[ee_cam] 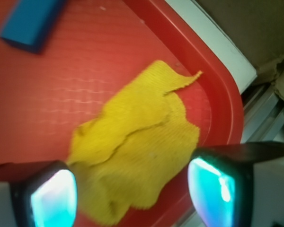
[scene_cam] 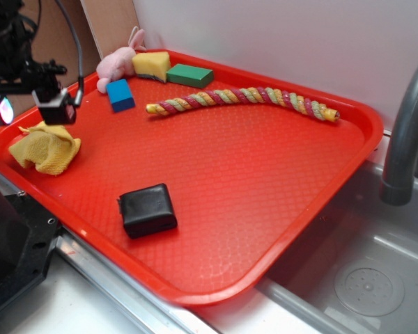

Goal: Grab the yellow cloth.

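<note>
Both fingertips (ee_cam: 52,196) framed the wrist view, spread wide with nothing between them. Under that hand (ee_cam: 132,191) lay the yellow cloth (ee_cam: 137,142), crumpled at the red tray's (scene_cam: 265,181) nine o'clock edge. Approach looked done; descent, closing and lifting remained.

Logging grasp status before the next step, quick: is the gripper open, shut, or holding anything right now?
Gripper: open, holding nothing; its fingers straddle the yellow cloth on the red tray.
</note>
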Available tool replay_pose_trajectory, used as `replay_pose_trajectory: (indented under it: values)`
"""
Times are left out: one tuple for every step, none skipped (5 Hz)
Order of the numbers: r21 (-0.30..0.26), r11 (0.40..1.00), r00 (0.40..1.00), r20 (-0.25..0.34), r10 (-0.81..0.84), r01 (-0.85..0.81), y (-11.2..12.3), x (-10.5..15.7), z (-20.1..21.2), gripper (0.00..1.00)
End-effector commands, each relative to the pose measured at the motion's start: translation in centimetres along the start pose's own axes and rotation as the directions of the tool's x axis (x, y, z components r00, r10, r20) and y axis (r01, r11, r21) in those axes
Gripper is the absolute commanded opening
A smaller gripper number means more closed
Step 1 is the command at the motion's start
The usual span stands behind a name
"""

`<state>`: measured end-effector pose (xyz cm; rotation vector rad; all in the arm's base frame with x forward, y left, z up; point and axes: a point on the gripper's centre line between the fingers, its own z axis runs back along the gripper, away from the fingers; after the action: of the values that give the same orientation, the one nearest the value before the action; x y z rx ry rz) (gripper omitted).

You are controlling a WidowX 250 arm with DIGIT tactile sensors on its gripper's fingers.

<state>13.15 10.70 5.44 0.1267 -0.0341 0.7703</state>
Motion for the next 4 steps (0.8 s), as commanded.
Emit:
replay_pose_trajectory:
  values:
    - [-0.015, 1.000, 1.000, -0.014, -0.014, 0.014, 0.3, 0.6, -2.8, 1.00]
    - [-0.060, 0.997, 0.998, -0.039, -0.044, 0.042, -0.6, 0.4, -3.9, 1.00]
    - [-0.075, 0.994, 0.995, -0.061, -0.083, 0.078, -1.3, 0.1, -4.6, 1.00]
    - [-0.111, 0.985, 0.989, -0.054, -0.137, 0.131, -2.1, 0.0, -5.0, 0.00]
